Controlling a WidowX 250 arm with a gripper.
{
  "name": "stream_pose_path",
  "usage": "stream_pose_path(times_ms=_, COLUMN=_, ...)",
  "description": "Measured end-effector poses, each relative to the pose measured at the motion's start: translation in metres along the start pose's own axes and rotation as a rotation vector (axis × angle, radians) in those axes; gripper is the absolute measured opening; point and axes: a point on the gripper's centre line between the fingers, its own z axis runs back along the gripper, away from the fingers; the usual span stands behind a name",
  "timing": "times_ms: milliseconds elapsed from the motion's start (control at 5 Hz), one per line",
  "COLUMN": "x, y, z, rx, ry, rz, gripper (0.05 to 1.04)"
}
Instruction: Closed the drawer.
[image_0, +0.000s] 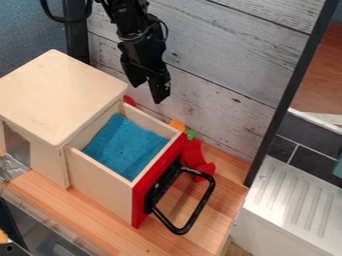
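The gripper (147, 91) hangs open above the back side of the drawer, in front of the grey plank wall, with nothing between its fingers. Below it, the wooden drawer (100, 181) stands pulled out from the wooden cabinet (59, 95). A blue cloth-like piece (127, 145) lies inside the drawer. The drawer's red front (143, 204) faces the lower right and bears a black loop handle (202, 204). The gripper is apart from both the drawer and the handle.
Behind the drawer lie a red object (195, 159), an orange piece (178, 125) and a green piece (192, 133). A dark vertical post (284, 105) rises at the right edge of the wooden counter (110, 220), beside a white ridged surface (294, 200).
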Motion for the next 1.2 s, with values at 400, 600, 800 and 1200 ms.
stream_pose_path(times_ms=400, x=0.003, y=-0.018, z=-0.012, rx=-0.060, ry=-0.010, rz=-0.151, gripper=1.000)
stream_pose_path(times_ms=600, x=0.008, y=-0.034, z=-0.013, rx=-0.103, ry=-0.058, rz=-0.220, gripper=1.000)
stream_pose_path(times_ms=800, x=0.021, y=-0.060, z=0.002, rx=-0.126, ry=-0.127, rz=-0.305, gripper=1.000)
stream_pose_path(times_ms=1200, x=0.037, y=-0.121, z=0.007, rx=-0.183, ry=-0.204, rz=-0.460, gripper=1.000)
